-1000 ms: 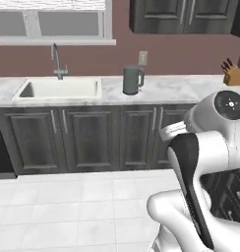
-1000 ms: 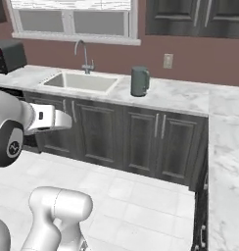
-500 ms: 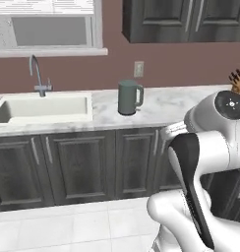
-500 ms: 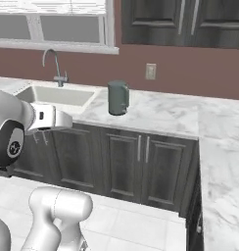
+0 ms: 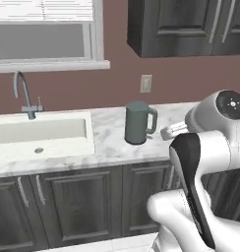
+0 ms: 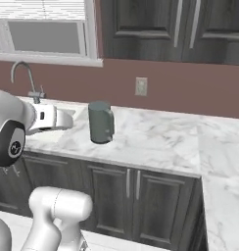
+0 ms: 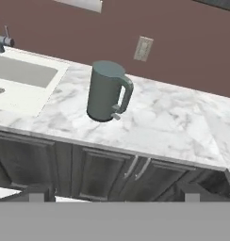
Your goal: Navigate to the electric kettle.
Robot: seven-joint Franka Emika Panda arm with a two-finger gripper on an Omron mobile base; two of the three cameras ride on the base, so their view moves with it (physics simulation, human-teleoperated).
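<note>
Claw (image 7: 110, 195) tips apart, seemingly empty | electric kettle (image 5: 137, 123) upright near counter (image 5: 112, 147) front edge

A white marbled worktop (image 5: 107, 142) runs along the wall above dark cabinet doors. The electric kettle (image 5: 137, 123) stands upright on it, handle to the right, just beside a white sink (image 5: 41, 135) set into the worktop, with a faucet (image 5: 24, 93) behind.
</note>
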